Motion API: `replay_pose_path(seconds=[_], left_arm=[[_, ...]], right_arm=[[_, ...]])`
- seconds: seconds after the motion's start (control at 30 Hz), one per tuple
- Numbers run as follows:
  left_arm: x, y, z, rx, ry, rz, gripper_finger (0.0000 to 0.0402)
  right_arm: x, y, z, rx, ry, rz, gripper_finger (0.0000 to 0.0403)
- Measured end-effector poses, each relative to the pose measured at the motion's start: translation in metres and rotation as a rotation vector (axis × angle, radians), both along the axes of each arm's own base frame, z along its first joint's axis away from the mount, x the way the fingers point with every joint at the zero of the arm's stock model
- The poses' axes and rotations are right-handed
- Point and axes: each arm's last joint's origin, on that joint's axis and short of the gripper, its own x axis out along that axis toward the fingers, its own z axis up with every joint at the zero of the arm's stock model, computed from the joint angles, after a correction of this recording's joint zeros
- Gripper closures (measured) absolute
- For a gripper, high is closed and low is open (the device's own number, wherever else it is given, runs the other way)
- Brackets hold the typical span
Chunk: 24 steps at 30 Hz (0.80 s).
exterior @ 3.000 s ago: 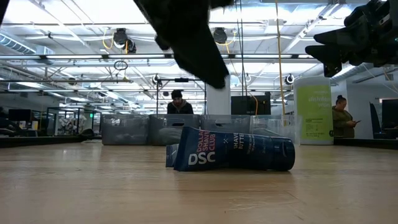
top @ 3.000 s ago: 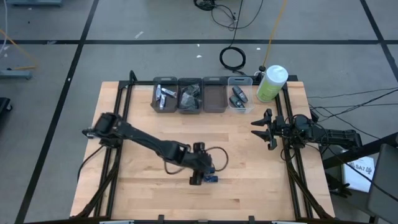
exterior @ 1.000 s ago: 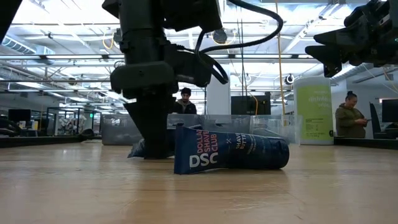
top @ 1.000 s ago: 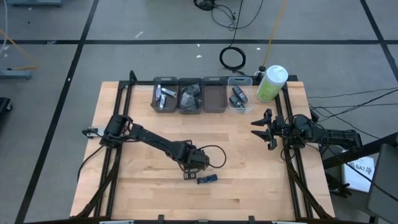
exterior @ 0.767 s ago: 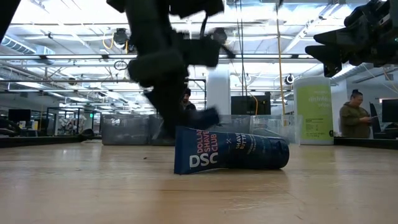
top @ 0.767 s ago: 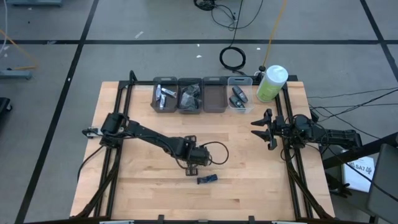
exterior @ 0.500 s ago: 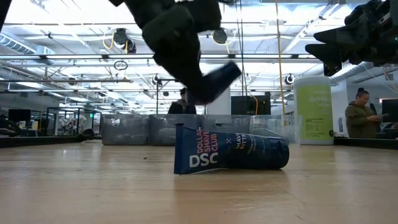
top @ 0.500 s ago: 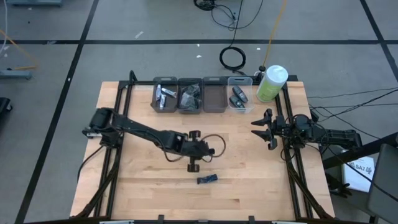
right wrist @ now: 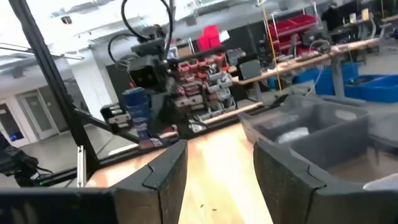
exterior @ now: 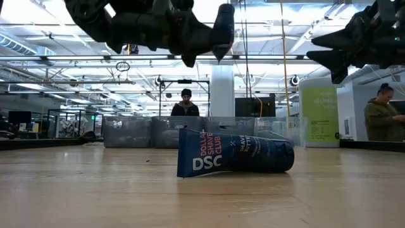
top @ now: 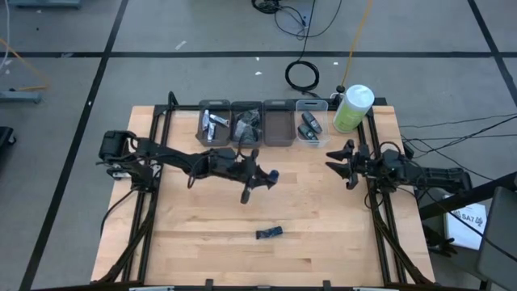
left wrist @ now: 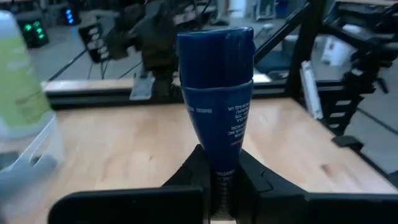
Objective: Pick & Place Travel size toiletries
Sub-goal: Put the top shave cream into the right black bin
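Observation:
My left gripper (top: 262,178) hangs above the table's middle, shut on a small dark blue tube (left wrist: 216,93), one of the travel size toiletries. In the low view the tube (exterior: 223,22) shows high above the tabletop. A second dark blue tube marked DSC (exterior: 234,152) lies on its side on the wood nearer the front edge (top: 270,233). My right gripper (top: 336,167) waits open at the table's right side, holding nothing. My left gripper pinches the tube's flat crimped end (left wrist: 217,167) between its two fingers (left wrist: 252,180). The fingers lie nearly level, pointing toward the table's right. The tube sticks out in line with them, cap end (left wrist: 215,40) away from the gripper, lifted clear of the table.
A row of several small bins (top: 279,133) stands along the far edge, some holding small items. A big green bottle with a white cap (top: 353,107) stands at the far right corner. Black rails (top: 153,202) run along both sides. People show in the room beyond.
My left gripper has risen from the table with one blue tube, gone toward the far edge, and tipped from pointing down to nearly level. That tube is lifted clear; the DSC tube has stayed where it lay.

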Motion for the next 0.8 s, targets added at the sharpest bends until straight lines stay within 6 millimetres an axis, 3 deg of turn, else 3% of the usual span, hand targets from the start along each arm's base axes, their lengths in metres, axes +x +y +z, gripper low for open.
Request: replay_pose_path(seconds=[0.27,0.43,0.53,0.8], left_arm=[[0.000,0.001,-0.002,-0.002,0.015,0.031,0.0392],[0.000,0.002,-0.002,-0.001,0.017,0.057,0.0376],[0.000,0.002,-0.002,-0.009,0.020,0.069,0.0373],[0.000,0.002,-0.002,-0.013,0.028,0.070,0.0389]], right_arm=[[0.022,0.005,0.003,-0.025,-0.013,0.050,0.0191],[0.038,0.010,0.009,-0.046,-0.109,0.065,0.0148],[0.048,0.012,0.001,-0.049,-0.060,0.083,0.0126],[0.103,0.021,0.015,-0.088,0.063,0.115,0.0099]])
